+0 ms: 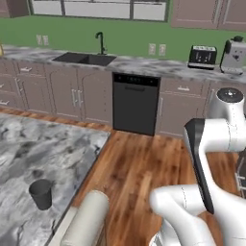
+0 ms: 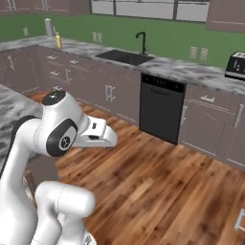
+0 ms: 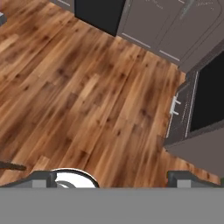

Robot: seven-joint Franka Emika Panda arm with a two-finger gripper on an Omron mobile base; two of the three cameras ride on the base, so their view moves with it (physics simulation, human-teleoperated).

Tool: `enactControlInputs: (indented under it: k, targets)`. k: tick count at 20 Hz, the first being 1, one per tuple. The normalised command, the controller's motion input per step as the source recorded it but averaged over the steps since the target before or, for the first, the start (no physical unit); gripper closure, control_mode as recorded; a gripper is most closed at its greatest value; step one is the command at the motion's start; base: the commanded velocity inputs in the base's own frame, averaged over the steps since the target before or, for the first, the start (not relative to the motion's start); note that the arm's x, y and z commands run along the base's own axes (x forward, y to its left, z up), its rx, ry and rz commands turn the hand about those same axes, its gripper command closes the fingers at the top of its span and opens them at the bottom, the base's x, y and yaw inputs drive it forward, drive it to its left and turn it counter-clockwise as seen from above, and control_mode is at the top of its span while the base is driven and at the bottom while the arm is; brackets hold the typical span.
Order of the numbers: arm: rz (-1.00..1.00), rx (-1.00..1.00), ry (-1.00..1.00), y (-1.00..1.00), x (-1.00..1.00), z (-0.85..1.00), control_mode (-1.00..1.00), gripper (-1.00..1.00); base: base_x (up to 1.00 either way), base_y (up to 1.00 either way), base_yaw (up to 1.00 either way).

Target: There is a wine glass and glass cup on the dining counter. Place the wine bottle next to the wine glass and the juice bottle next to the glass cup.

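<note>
wood floor [image 3: 87, 87] lies open; glass cup [image 1: 41, 194] near dining counter [image 1: 43, 149] edge; fingers [image 3: 114, 178] spread, released.

Short dark grey glass cup [image 1: 41, 194] upright on marbled dining counter [image 1: 29, 149].

Toaster [image 1: 202, 56], sink [image 1: 85, 58], black dishwasher [image 1: 135, 104]

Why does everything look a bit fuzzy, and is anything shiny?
Left base view: soft all over, the glass cup smudgy on the dining counter. Right base view: the arm's white shell has a gentle sheen. Hand view: the wooden floor is clearer, evenly lit, no glare.
</note>
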Motion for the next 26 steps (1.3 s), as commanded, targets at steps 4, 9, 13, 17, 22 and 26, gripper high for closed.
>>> enactControlInputs:
  k: [4, 9, 13, 17, 22, 26]
  targets:
    - [0.0, 0.0, 0.0, 0.0, 0.0, 0.0, 1.0, -1.0, 0.94, -0.01, 0.0]
    - [0.0, 0.0, 0.0, 0.0, 0.0, 0.0, 1.0, -1.0, 0.94, -0.02, 0.0]
    - [0.0, 0.0, 0.0, 0.0, 0.0, 0.0, 1.0, -1.0, 0.94, -0.03, 0.0]
    - [0.0, 0.0, 0.0, 0.0, 0.0, 0.0, 1.0, -1.0, 0.94, -0.02, 0.0]
    - [0.0, 0.0, 0.0, 0.0, 0.0, 0.0, 1.0, -1.0, 0.94, 0.0, 0.01]
    - [0.0, 0.0, 0.0, 0.0, 0.0, 0.0, 1.0, -1.0, 0.94, 0.02, 0.11]
